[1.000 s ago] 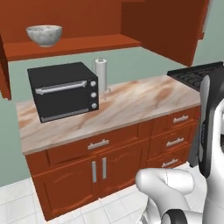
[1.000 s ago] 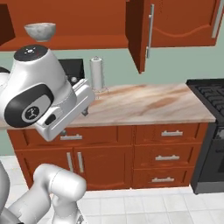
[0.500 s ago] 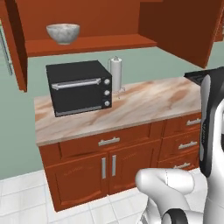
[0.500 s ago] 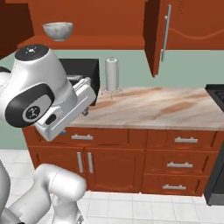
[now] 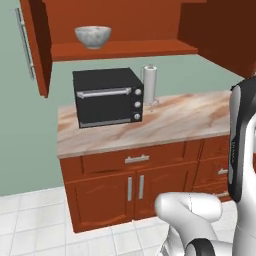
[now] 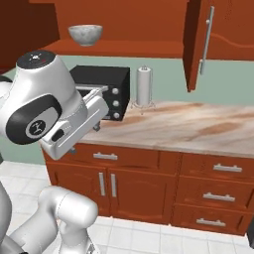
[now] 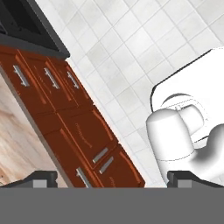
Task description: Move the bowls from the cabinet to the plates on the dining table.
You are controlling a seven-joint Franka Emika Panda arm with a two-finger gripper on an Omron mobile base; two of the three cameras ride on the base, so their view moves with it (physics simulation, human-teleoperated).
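Observation:
A white-grey speckled bowl [image 5: 93, 36] [image 6: 85, 33] stands on the lower shelf of the open reddish-brown wall cabinet [image 5: 125, 50] [image 6: 134, 47], near its left end. Both cabinet doors are swung wide, and one door's bar handle [image 6: 206, 39] faces me. My gripper [image 7: 113, 179] is open with nothing between its fingers; it points down at the tiled floor and the low drawer fronts, well below and away from the bowl. The plates and the dining table are out of view.
Under the cabinet, a short marble-topped counter [image 5: 175, 120] [image 6: 193, 126] carries a black oven [image 5: 107, 97] [image 6: 106, 84] and a paper-towel roll [image 5: 149, 82] [image 6: 144, 85]. Drawers and doors [image 5: 135, 187] front it. A black stove edge [image 7: 30, 26] sits beside the drawers.
The whole scene has slid to the right in both base views, so the base has driven; the bowl and oven now sit nearer the middle. The gripper stays open.

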